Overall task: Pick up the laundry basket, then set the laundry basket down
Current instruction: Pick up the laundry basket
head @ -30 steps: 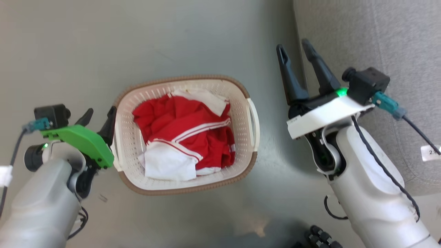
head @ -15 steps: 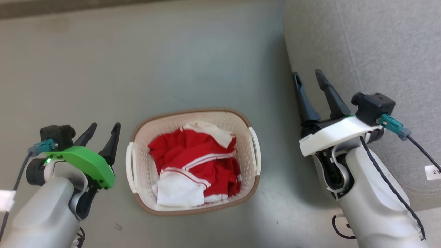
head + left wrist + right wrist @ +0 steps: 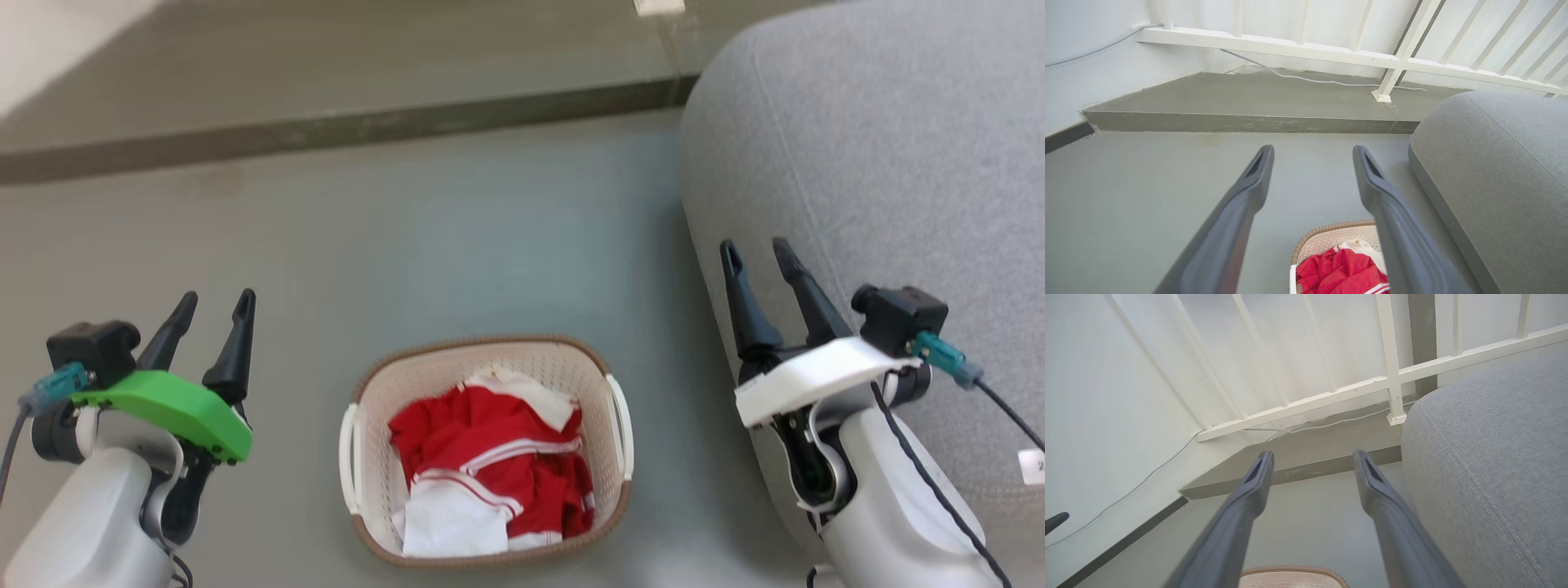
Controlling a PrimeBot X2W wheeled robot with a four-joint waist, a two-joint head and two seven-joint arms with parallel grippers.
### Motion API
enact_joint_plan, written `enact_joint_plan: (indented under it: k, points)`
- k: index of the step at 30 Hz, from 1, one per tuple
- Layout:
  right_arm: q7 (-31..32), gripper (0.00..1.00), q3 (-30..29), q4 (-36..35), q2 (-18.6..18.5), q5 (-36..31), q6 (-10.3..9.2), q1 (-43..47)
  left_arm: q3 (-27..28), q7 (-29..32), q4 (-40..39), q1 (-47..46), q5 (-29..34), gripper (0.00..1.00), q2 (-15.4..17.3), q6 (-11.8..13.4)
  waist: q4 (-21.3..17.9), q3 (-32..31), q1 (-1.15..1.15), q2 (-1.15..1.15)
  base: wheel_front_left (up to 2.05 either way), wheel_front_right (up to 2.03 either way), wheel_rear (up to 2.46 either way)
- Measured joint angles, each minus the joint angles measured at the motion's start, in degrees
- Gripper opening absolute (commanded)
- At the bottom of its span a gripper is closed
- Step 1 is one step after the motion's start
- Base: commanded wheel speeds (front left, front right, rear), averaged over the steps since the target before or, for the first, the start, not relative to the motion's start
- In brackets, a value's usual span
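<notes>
1. Head view: the left gripper has its fingers spread with a clear gap between the tips, holding nothing and touching nothing; the right gripper is parted much the same and also empty, its fingers seen against the edge of the grey sofa, though I cannot tell whether they brush it.
2. Both wrist views agree; between each pair of fingers nothing is held.
3. A second ago the left fingers sat right against the left handle of the laundry basket; now they stand well apart from it. The whole picture has shifted as well, so the camera has moved, and the basket's lower place in the frame is the camera's doing.
4. The basket stands upright on the floor at the lower middle of the frame, between the two grippers, with red and white clothes inside.
5. Judged from this, the set-down is done; the task looks finished.
</notes>
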Motion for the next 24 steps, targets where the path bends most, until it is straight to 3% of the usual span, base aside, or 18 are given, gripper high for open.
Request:
enact_joint_plan:
  k: [11, 24]
  points:
    - [0.0, 1.0, -1.07, -0.43, 0.01, -0.85, 0.52, 3.02, 7.59, 0.0, -7.95, 7.08, 6.21, 1.0, -2.05, 1.19, 1.11, -6.45, 0.0, 0.0, 0.0, 0.0, 0.0]
    - [0.0, 1.0, -2.81, -1.63, 0.03, -1.96, 1.0, 4.7, 12.51, 0.0, -13.56, 13.3, 10.91, 1.0, -4.26, 1.59, 1.25, -7.3, 0.0, 0.0, 0.0, 0.0, 0.0]
